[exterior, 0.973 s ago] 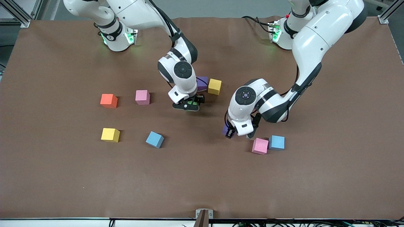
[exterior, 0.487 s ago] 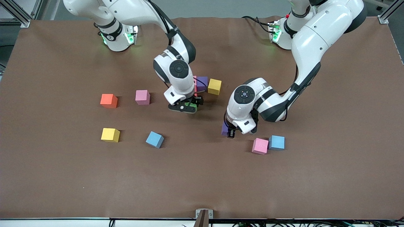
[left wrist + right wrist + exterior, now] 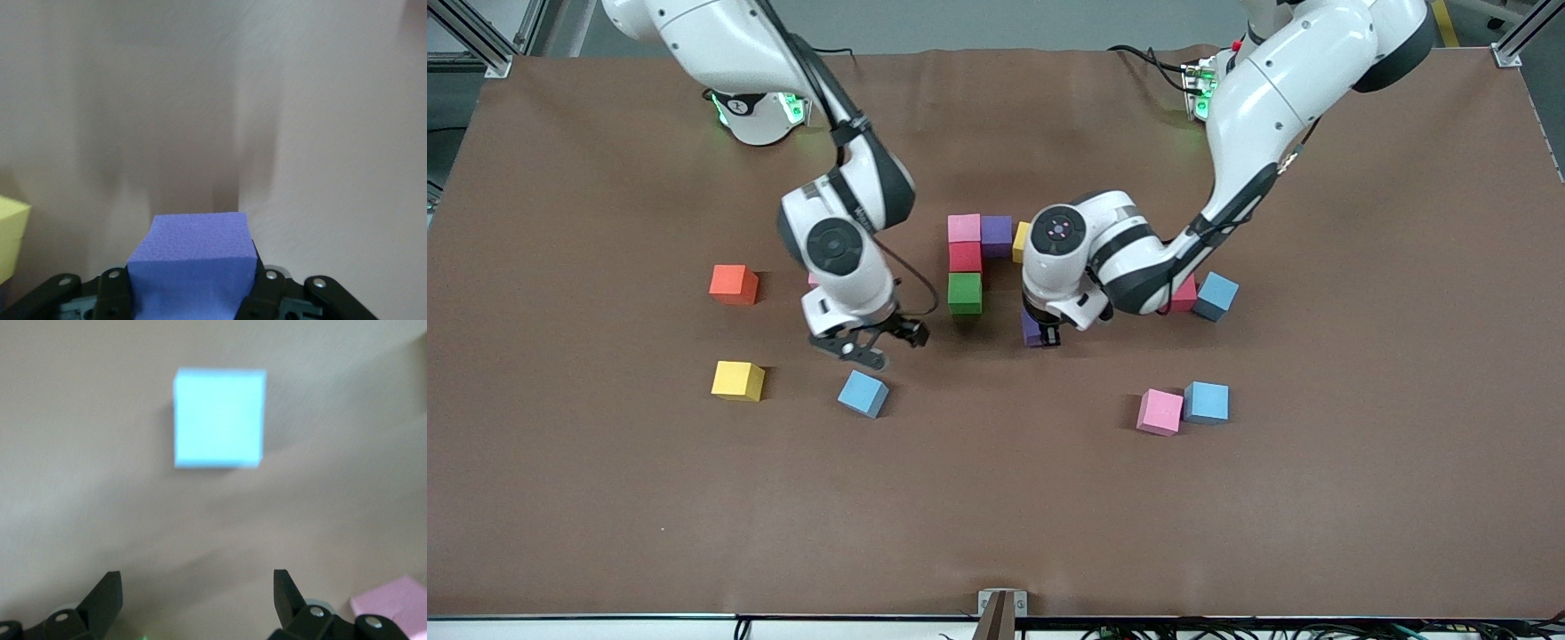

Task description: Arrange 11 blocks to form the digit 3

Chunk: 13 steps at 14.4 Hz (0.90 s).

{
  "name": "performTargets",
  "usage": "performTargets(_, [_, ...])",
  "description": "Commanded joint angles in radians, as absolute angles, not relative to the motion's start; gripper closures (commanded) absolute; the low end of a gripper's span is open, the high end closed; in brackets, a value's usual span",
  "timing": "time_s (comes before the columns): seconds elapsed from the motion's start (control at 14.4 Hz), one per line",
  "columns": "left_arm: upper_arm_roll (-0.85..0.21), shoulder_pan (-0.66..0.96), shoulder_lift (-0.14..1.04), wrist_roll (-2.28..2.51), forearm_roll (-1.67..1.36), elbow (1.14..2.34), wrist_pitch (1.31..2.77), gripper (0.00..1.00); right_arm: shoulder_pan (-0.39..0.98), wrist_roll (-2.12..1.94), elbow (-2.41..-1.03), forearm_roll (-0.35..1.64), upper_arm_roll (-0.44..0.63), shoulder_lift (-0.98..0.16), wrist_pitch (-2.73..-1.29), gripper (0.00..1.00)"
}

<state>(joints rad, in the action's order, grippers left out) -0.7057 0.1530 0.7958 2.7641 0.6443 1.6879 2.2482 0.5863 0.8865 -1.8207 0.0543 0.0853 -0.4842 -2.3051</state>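
A pink block [image 3: 964, 228], a purple block [image 3: 997, 233] and a partly hidden yellow block [image 3: 1020, 242] form a row. A red block [image 3: 965, 257] and a green block [image 3: 965, 293] run from the pink one toward the camera. My left gripper [image 3: 1042, 336] is shut on a second purple block [image 3: 1033, 327], also in the left wrist view [image 3: 193, 260], low over the table beside the green block. My right gripper [image 3: 869, 345] is open and empty over the table by a light blue block [image 3: 863, 394], seen in its wrist view [image 3: 219, 417].
Loose blocks: yellow [image 3: 737, 380], pink [image 3: 1160, 412] touching light blue [image 3: 1206, 402], and red [image 3: 1185, 293] beside light blue [image 3: 1216, 295] under the left arm. An orange cube [image 3: 734, 284] lies toward the right arm's end. A pink corner [image 3: 393, 607] shows in the right wrist view.
My right gripper let go of the green block below the red one and moved to the light blue block. My left gripper carried the purple block toward the green block.
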Motion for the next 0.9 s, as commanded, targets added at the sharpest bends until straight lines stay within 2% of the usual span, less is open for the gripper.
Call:
performTargets(0.0, [-0.703, 0.19, 0.764, 2.928, 0.661, 1.712, 2.235, 0.66, 0.557, 0.894, -1.738, 0.049, 0.072, -0.535, -2.299, 0.0])
performTargets(0.28, [-0.684, 0.265, 0.784, 2.967, 0.65, 1.691, 2.237, 0.65, 0.509, 0.897, -1.631, 0.061, 0.072, -0.623, -2.279, 0.0])
performTargets(0.83, [-0.683, 0.305, 0.839, 2.967, 0.649, 1.66, 2.247, 0.63, 0.463, 0.885, -1.628, 0.058, 0.072, -0.667, -2.296, 0.0])
